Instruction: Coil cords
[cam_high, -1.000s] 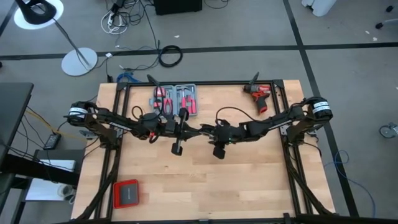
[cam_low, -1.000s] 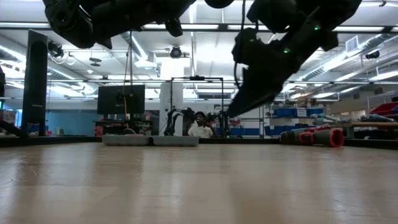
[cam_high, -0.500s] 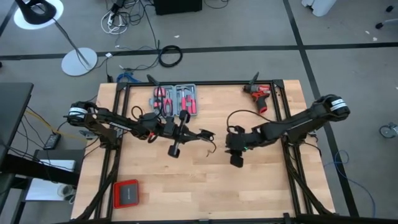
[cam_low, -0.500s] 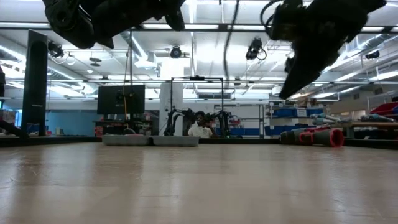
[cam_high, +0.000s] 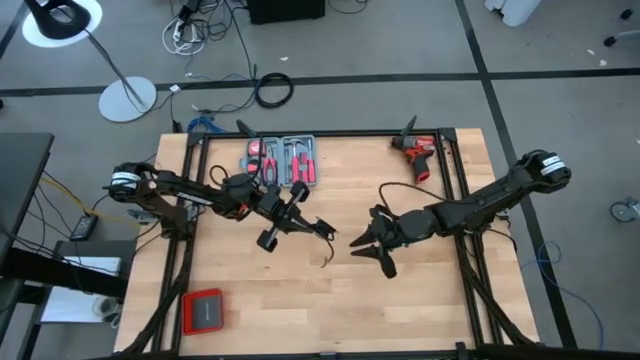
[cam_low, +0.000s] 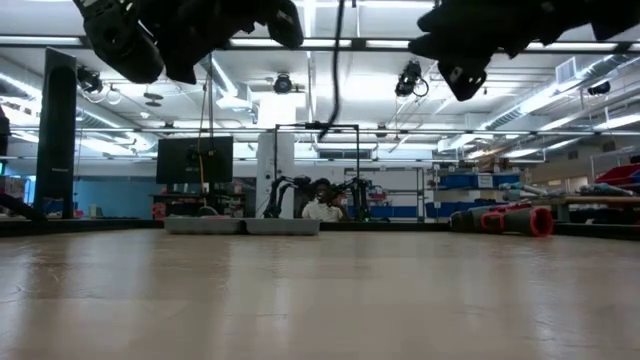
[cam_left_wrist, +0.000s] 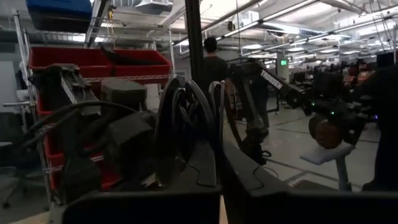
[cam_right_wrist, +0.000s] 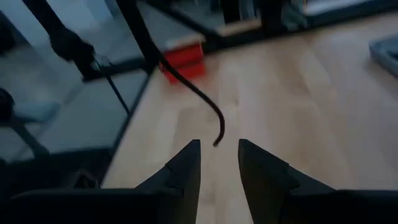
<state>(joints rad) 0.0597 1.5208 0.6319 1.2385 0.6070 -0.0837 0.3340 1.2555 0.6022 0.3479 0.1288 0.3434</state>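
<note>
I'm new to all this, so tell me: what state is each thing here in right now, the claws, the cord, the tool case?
left gripper: shut on the cable, raised above the table.
right gripper: open, empty, beside the cable's loose end.
cable: looped at the left gripper, tail hanging free.
tool case: open, tools showing.
drill: lying on the table.

Setting: a large robotics lab or workshop hall. Evidence: wooden worktable (cam_high: 300, 290) on grey concrete floor; beyond the worktable stood red storage bins (cam_left_wrist: 93, 62), further robot arms (cam_low: 290, 195), a wall monitor (cam_low: 195, 160) and ceiling strip lights.
</note>
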